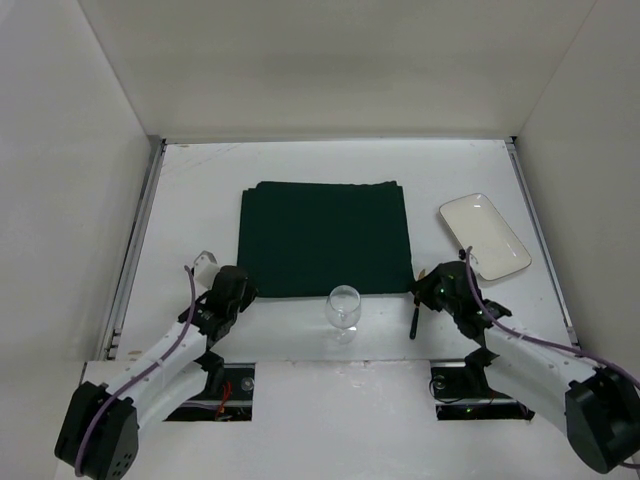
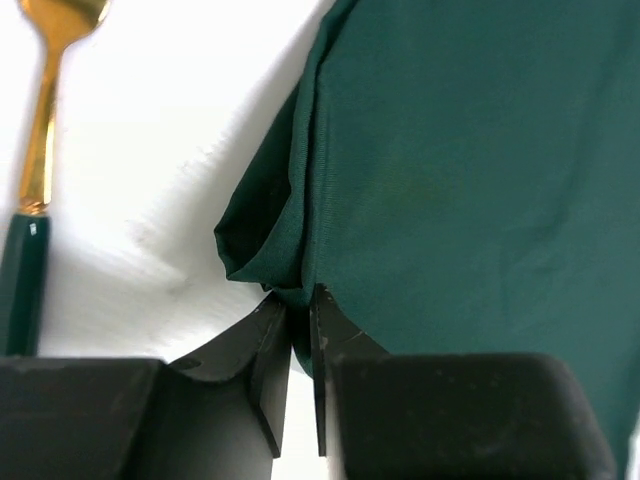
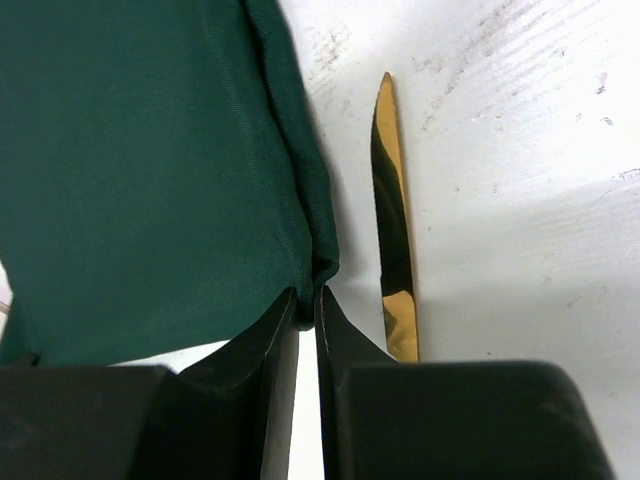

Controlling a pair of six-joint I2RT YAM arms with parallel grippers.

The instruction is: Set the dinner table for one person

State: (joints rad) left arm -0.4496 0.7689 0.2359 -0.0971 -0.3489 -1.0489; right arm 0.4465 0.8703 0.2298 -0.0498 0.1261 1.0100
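Note:
A dark green cloth (image 1: 325,238) lies flat on the white dinner table (image 1: 200,190). My left gripper (image 1: 240,292) is slightly open at the cloth's near left corner (image 2: 290,290). My right gripper (image 1: 424,285) is shut on the near right corner (image 3: 318,270). A gold fork with a green handle (image 2: 35,170) lies left of the cloth. A gold knife (image 3: 393,230) lies right of the cloth, its dark handle (image 1: 413,320) in the top view. A clear wine glass (image 1: 343,308) stands just in front of the cloth's near edge. A white rectangular plate (image 1: 484,236) sits at the right.
White walls enclose the table on three sides. Metal strips run along the left edge (image 1: 135,250) and the right edge (image 1: 540,240). The wine glass stands between my two arms near the front edge.

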